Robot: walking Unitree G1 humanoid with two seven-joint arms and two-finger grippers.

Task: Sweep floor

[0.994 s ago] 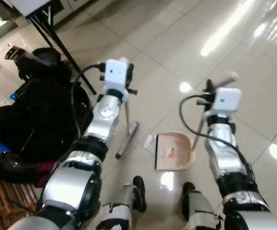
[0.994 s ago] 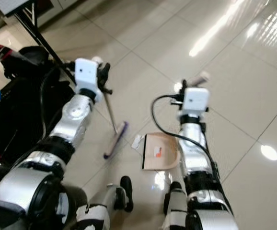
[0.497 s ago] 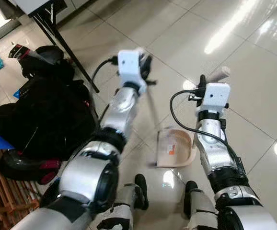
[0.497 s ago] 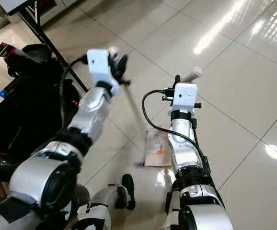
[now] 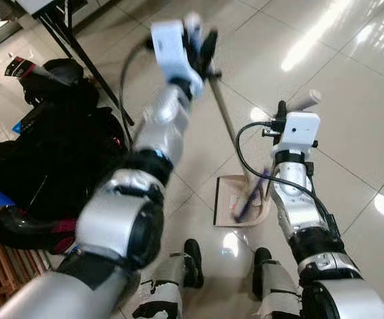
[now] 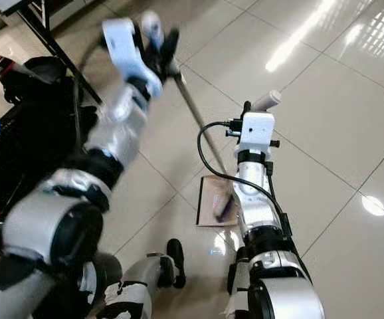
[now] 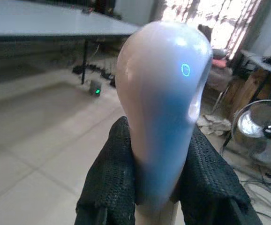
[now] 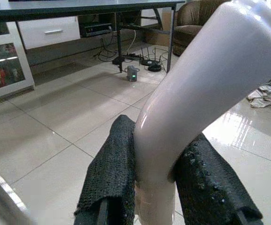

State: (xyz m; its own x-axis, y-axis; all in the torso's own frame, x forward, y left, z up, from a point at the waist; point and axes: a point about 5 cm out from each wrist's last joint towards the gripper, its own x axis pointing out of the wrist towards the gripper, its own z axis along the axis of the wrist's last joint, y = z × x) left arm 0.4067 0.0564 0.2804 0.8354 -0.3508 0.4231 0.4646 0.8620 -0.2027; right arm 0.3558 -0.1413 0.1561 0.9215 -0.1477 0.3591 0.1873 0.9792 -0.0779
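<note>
The left gripper (image 5: 202, 46) was clamped on the rounded top of the broom handle (image 7: 161, 108), its black fingers (image 7: 109, 180) pressed against both sides of it, and over the last second it had swung up and forward from low beside the black bags (image 5: 52, 153) to a high, outstretched position. With that swing the broom head (image 5: 248, 199), which had rested on the tiles to the left of the dustpan (image 5: 226, 203), had crossed over and now sat blurred on the pan's tray. The scrap of white paper that had lain at the pan's open edge could no longer be made out, so I judged the stroke had likely carried it in, though the blur left that uncertain. The left arm was stretched nearly straight, the broom's shaft (image 5: 228, 119) slanting down from it to the pan. The right gripper (image 5: 285, 116) was closed around the dustpan's handle (image 8: 191, 103), pads against each side; that arm stayed bent and close to the body, holding the pan on the floor just ahead of the robot's feet (image 5: 193, 262).
</note>
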